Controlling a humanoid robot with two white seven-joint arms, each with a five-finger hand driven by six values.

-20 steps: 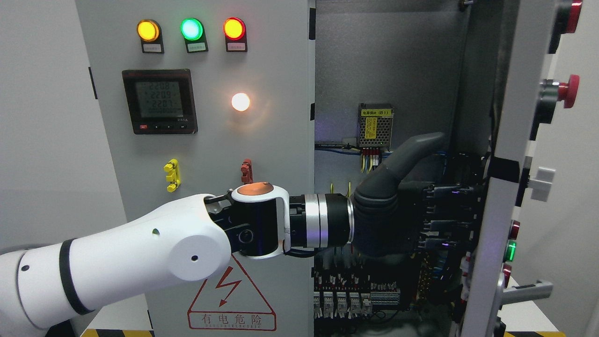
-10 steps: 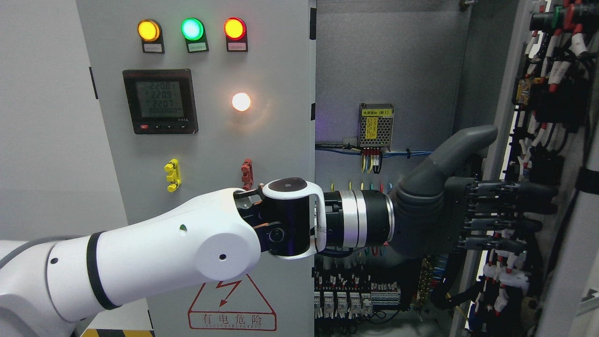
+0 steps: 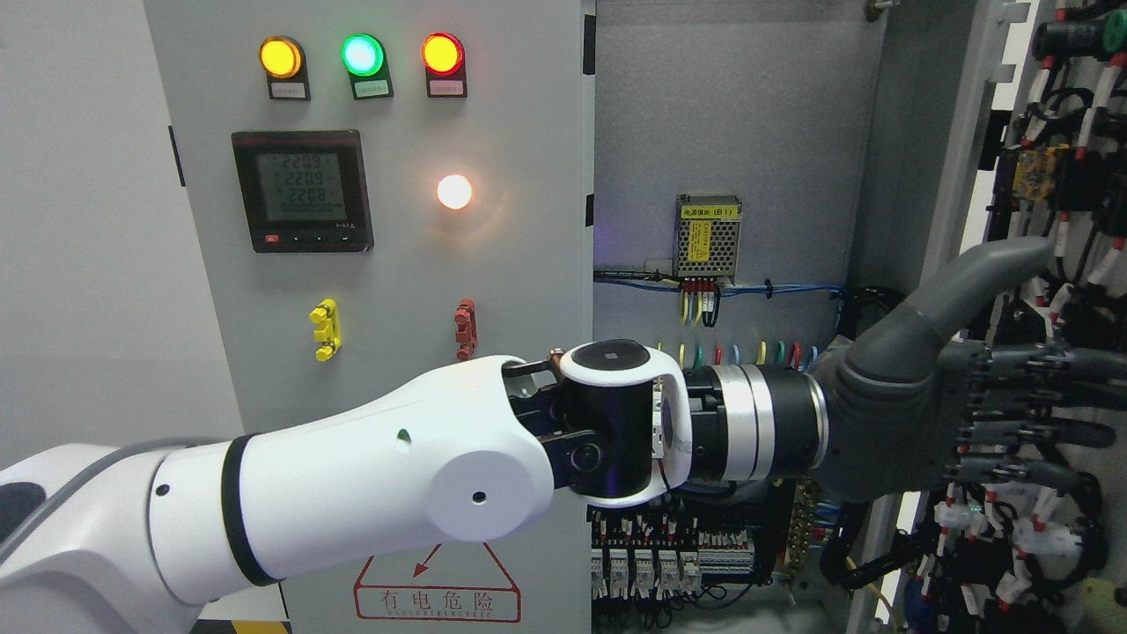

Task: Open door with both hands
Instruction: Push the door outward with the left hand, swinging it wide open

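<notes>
My left hand lies flat, fingers extended, gripping nothing, against the door's wired inner face at far right. I'd push with the palm, steadily outward, keeping fingertips clear of the wiring.

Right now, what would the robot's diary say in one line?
task: open door | left hand: open, fingers flat against wired inside of right door | right door: swung wide | left door: shut | right hand: not in view

Left arm crosses in front of closed left door; left hand at far right, against open right door's wired inner side. Cabinet interior between doors.
</notes>
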